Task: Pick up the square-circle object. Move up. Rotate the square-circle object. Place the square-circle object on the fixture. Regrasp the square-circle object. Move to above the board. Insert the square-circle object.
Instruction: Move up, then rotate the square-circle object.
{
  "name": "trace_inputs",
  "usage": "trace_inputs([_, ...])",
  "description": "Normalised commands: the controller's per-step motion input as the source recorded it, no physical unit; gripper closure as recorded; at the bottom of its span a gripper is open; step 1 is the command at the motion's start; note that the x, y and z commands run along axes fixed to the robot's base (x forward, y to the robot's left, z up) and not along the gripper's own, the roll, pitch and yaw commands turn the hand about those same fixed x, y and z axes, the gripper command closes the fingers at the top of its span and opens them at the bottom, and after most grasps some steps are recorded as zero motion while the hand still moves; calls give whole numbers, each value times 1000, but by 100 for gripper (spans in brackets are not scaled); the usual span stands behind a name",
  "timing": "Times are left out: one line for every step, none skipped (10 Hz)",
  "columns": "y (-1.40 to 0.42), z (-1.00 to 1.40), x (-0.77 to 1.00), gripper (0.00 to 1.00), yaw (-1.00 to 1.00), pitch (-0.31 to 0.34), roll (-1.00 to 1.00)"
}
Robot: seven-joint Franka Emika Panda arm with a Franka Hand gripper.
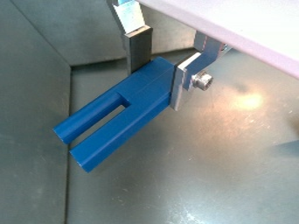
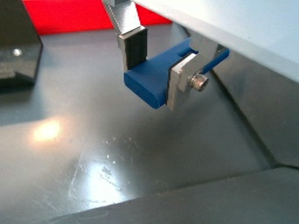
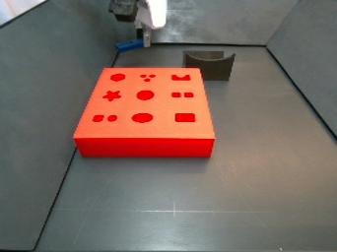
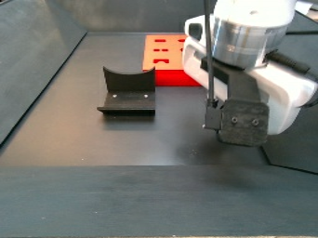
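The square-circle object is a blue slotted peg, low over the grey floor near the back wall. My gripper is shut on its blocky end, a silver finger pressed on one side and a padded one on the other. In a wrist view the peg shows its rounded end beyond the plates of the gripper. In a side view the gripper stands behind the board, with the peg beside it. The fixture sits apart, to the board's back right. In a side view my arm hides the peg.
Grey walls close in the floor on all sides; one wall seam runs near the peg. In a side view the fixture stands left of my arm, and the board lies behind. A dark fixture edge shows in a wrist view.
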Motion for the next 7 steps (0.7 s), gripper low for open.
trace_inputs([-3,205,-19,100,-5,150,91])
trace_inputs([-1000,790,414,100,0,0,0])
trace_inputs([-1000,716,400,100,14,9,22])
trace_inputs([-749,567,221,100,24,78,50])
trace_inputs([-601,499,150,100,25,94,66])
trace_inputs([-318,374,50,100,24,105,99])
trace_inputs([-126,279,6,100,27,99,116])
